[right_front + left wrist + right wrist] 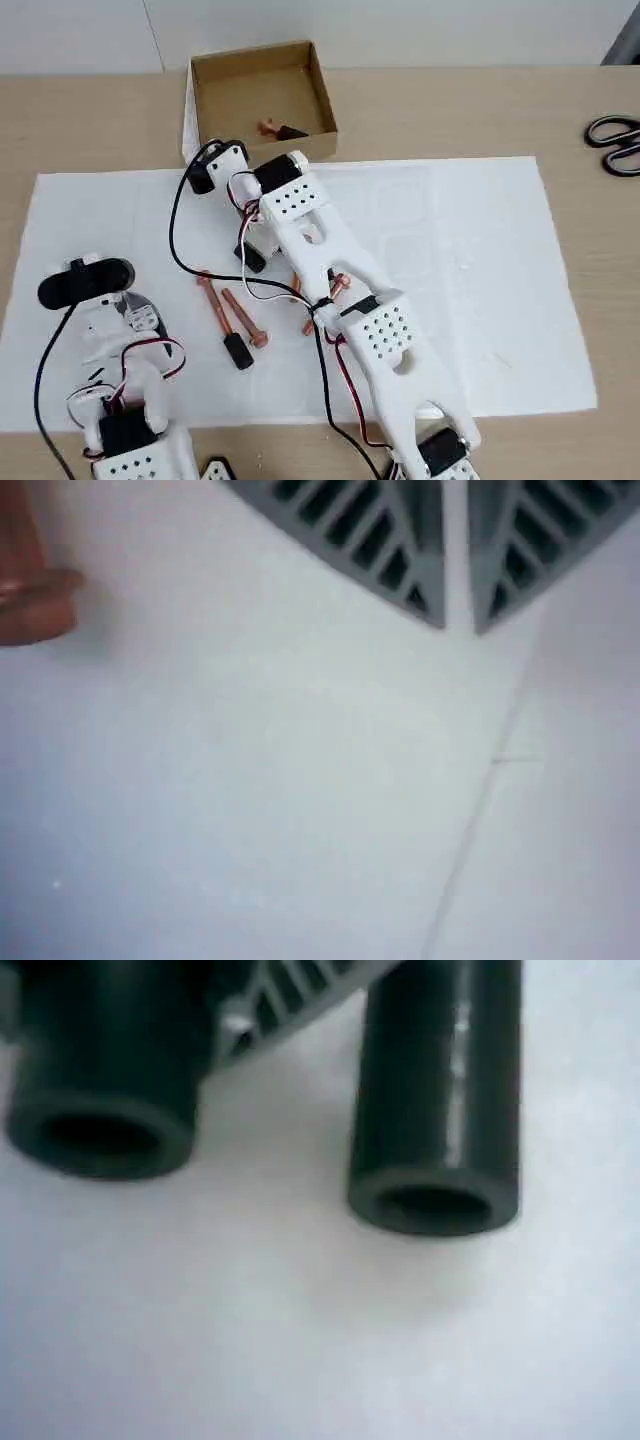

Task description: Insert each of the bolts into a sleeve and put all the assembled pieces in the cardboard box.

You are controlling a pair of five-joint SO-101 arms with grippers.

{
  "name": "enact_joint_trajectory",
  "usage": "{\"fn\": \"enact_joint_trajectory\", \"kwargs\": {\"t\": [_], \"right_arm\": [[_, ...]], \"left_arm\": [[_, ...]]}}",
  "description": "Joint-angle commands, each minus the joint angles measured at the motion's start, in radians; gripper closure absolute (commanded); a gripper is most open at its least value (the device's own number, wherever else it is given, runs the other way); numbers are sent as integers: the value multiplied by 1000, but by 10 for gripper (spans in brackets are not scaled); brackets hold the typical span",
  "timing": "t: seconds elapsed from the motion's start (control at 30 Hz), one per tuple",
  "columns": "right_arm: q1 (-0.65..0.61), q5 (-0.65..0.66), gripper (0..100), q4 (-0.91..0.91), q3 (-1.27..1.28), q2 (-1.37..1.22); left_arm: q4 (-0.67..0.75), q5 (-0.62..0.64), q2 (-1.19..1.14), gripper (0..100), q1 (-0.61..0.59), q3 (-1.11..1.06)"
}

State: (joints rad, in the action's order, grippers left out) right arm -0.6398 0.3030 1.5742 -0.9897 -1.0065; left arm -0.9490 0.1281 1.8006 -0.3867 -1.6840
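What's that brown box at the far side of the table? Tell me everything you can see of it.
The cardboard box is shallow, square, brown, lidless, with low upright walls. It sits flat on the wooden table, at the far edge of the white sheet. One copper bolt in a black sleeve lies inside by the near right corner; the remaining floor is bare. An arm stands before its near wall; whether they touch is unclear.
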Motion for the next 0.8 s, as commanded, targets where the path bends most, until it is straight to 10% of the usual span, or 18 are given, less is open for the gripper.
{"fn": "enact_joint_trajectory", "kwargs": {"t": [0.0, 0.77], "right_arm": [[-12, 8, 994, 13, -5, 4], [116, 3, 995, 117, 155, 524]], "left_arm": [[11, 3, 12, 992, -6, 19], [12, 3, 12, 992, -8, 19]]}}
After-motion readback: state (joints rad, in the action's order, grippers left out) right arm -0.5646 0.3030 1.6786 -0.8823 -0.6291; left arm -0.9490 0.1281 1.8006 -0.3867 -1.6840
